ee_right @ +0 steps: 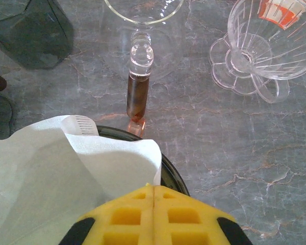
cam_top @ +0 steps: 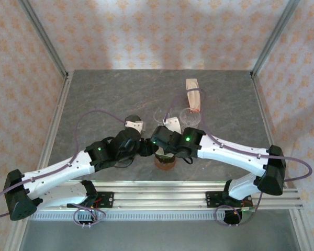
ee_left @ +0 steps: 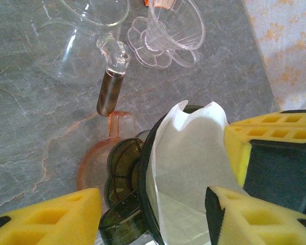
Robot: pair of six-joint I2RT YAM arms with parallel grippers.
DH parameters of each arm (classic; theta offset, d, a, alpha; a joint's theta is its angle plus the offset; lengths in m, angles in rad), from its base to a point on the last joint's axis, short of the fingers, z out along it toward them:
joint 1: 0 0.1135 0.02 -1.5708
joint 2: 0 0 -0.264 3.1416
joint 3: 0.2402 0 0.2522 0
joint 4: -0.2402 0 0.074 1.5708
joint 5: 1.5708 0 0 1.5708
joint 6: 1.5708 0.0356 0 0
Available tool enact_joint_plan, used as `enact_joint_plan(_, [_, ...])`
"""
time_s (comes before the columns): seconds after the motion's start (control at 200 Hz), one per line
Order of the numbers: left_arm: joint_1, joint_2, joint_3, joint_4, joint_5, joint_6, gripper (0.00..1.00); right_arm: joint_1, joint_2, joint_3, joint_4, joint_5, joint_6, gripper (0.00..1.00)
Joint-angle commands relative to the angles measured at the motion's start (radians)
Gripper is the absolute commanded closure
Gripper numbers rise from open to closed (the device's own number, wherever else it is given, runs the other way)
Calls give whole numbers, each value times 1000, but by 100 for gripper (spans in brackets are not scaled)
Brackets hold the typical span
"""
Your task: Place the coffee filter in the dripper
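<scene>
The grey tabletop (cam_top: 94, 104) carries one glass carafe (ee_left: 76, 46) and one clear dripper (ee_left: 173, 30), side by side toward its middle. Nearer the near edge, one dark dripper (ee_left: 125, 168) sits over one amber cup (ee_left: 91, 171). One white coffee filter (ee_left: 188, 163) stands inside the dark dripper. The right end effector (ee_right: 153, 186) is clenched on the filter's rim. The left end effector (ee_left: 153, 199) straddles the dark dripper, released.
</scene>
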Motion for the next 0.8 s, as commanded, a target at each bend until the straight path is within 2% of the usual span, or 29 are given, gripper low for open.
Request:
enact_joint_plan(0.0, [-5,-16,-20,-8,-29,-7,43,7,9,-7,0,30,11,100])
enact_joint_plan(0.205, [-5,-19,-30,-36,-20,8,44,6,16,-11,3,33,15,100])
enact_joint_plan(0.54, [-6,-17,-27,-65,-11,21,55,7,4,-8,3,42,32,99])
enact_joint_plan(0.701, [-5,-1,-24,-73,1,27,57,7,-28,-7,3,61,42,85])
enact_joint_plan(0.796, [-6,2,-25,-70,2,27,57,7,-66,-8,4,79,44,66])
